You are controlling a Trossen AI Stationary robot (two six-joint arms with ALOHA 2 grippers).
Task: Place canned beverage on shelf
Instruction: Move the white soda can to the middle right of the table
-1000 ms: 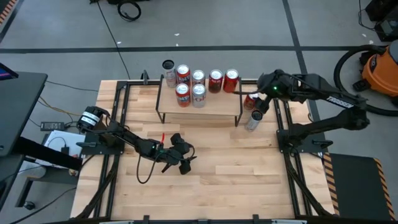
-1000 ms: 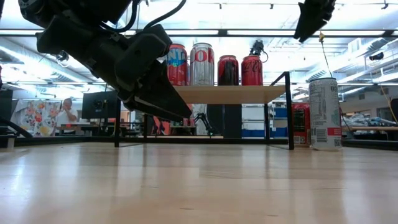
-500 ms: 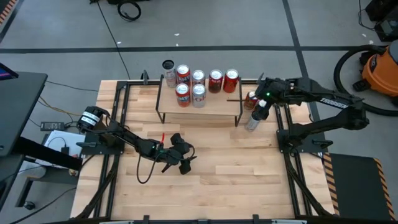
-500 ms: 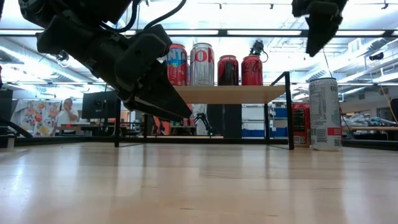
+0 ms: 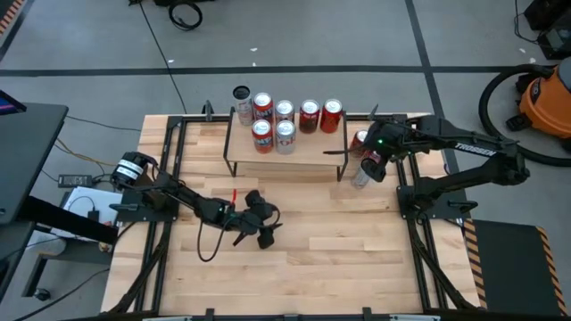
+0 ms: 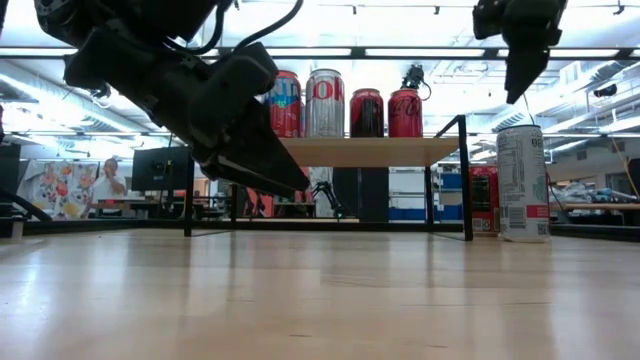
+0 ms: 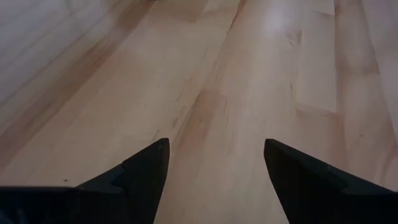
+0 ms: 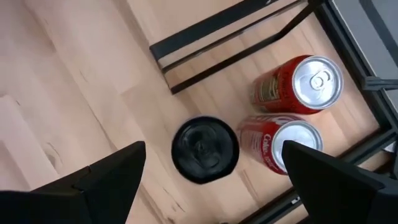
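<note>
Shelf (image 5: pixel 299 147) — light-wood board on thin black legs, standing at the far middle of the table (image 5: pixel 339 241). It carries seven cans: five in the back row (image 5: pixel 284 109) and two in front of them (image 5: pixel 273 131), toward the shelf's left half. In the low view the upright cans on top (image 6: pixel 325 102) show red and silver labels.

Cans off the shelf — three, all upright on the table just beside the shelf's right legs. A silver can with a dark lid (image 5: pixel 360 176) stands nearest the front; in the low view it is the tall white-labelled can (image 6: pixel 522 182) right of the shelf leg, and in the right wrist view its dark lid (image 8: pixel 204 149) sits between the claw's fingers as seen from above. Two red cans stand close together just behind it: one (image 8: pixel 280 142) with white lettering, one (image 8: pixel 297 84) beside it. In the high view only one of the pair (image 5: pixel 359 139) shows clearly past the arm.

Right claw (image 5: pixel 372 161) — poised above the silver can, pointing down, fingers (image 8: pixel 93 180) spread wide and holding nothing. In the low view it hangs (image 6: pixel 522 60) clear of the can's top, not touching.

Left claw (image 5: pixel 263 234) — low over the bare front middle of the table, well apart from the shelf and cans; fingers (image 7: pixel 140 171) parted and empty, with only wood grain between them.

Background — a person (image 6: pixel 104 180) sits in the room beyond the table, seen in the low view. An orange shop vacuum (image 5: pixel 544 98) stands on the floor off the table's right side.
</note>
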